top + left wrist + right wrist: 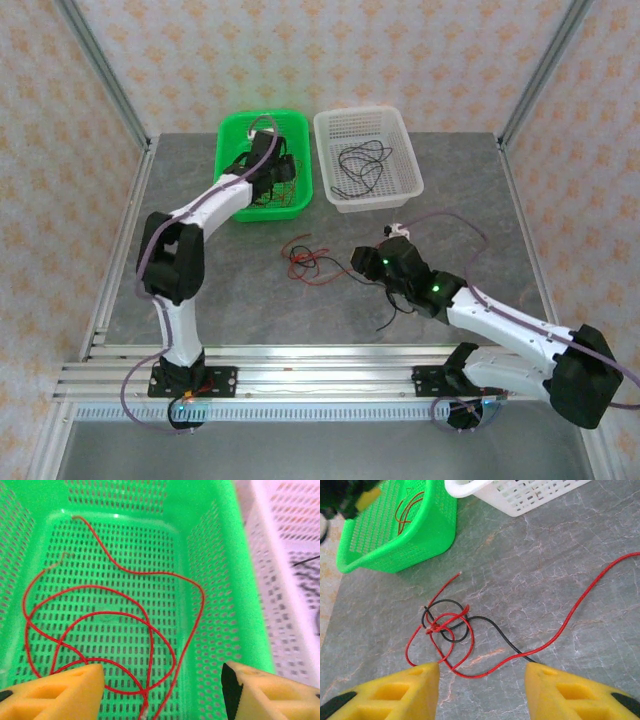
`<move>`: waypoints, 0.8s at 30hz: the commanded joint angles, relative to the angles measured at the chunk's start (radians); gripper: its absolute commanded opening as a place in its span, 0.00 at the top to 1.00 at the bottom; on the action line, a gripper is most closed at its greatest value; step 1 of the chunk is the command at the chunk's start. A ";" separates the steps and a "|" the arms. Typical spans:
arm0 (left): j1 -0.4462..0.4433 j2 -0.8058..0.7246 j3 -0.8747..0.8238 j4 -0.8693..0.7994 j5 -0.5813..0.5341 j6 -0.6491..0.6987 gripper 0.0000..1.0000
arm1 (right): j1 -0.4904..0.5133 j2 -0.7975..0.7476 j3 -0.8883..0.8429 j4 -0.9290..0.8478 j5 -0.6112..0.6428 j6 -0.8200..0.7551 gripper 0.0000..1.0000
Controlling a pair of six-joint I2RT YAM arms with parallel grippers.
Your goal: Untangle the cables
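A knot of red and black cables (308, 262) lies on the grey table in front of the baskets. In the right wrist view the tangle (451, 616) sits just beyond my right gripper (482, 672), which is open and well above the table, holding nothing. A long red strand (570, 615) runs off to the right. My right gripper (362, 262) sits just right of the knot. My left gripper (278, 172) is inside the green basket (222, 160); it is open (162, 680) above a looped red cable (150, 573) on the basket floor.
The white basket (408, 150) beside the green one holds several black cables (360, 165). A black strand (392, 315) trails under the right arm toward the near edge. Aluminium frame posts stand at the table corners.
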 commanded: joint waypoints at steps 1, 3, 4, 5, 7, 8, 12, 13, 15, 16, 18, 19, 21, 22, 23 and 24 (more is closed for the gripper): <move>-0.016 -0.137 -0.041 0.019 0.023 -0.012 0.34 | 0.020 0.020 -0.002 -0.003 0.032 0.028 0.52; -0.022 -0.202 -0.087 0.034 0.028 -0.024 0.34 | 0.031 0.046 0.002 0.030 0.023 0.053 0.52; -0.024 -0.229 -0.110 0.039 0.031 -0.030 0.34 | 0.037 0.059 0.003 0.048 0.021 0.073 0.52; -0.027 -0.262 -0.141 0.049 0.033 -0.039 0.34 | 0.044 0.076 0.006 0.069 0.021 0.100 0.52; -0.034 -0.325 -0.207 0.071 0.034 -0.057 0.34 | 0.056 0.113 0.008 0.115 0.013 0.160 0.52; -0.037 -0.359 -0.247 0.083 0.034 -0.067 0.34 | 0.061 0.131 0.008 0.150 0.001 0.191 0.52; -0.049 -0.492 -0.391 0.128 0.032 -0.103 0.34 | 0.076 0.235 0.004 0.302 -0.043 0.316 0.50; -0.049 -0.520 -0.422 0.132 0.029 -0.110 0.34 | 0.077 0.254 0.002 0.337 -0.051 0.346 0.50; -0.053 -0.580 -0.480 0.141 0.023 -0.124 0.34 | 0.079 0.292 -0.005 0.432 -0.066 0.408 0.49; -0.056 -0.605 -0.501 0.143 0.020 -0.129 0.34 | 0.079 0.308 -0.003 0.464 -0.070 0.432 0.49; -0.063 -0.658 -0.548 0.141 0.008 -0.138 0.34 | 0.079 0.346 0.012 0.512 -0.068 0.468 0.49; -0.065 -0.678 -0.569 0.142 0.004 -0.144 0.34 | 0.079 0.363 0.021 0.520 -0.064 0.482 0.48; -0.072 -0.722 -0.616 0.148 -0.004 -0.157 0.34 | 0.079 0.401 0.044 0.530 -0.057 0.509 0.48; -0.071 -0.739 -0.634 0.150 -0.004 -0.161 0.34 | 0.079 0.419 0.054 0.534 -0.057 0.524 0.48; -0.074 -0.755 -0.654 0.152 -0.005 -0.166 0.34 | 0.078 0.438 0.062 0.540 -0.060 0.543 0.48; -0.074 -0.769 -0.670 0.150 -0.005 -0.169 0.34 | 0.079 0.455 0.065 0.550 -0.064 0.563 0.48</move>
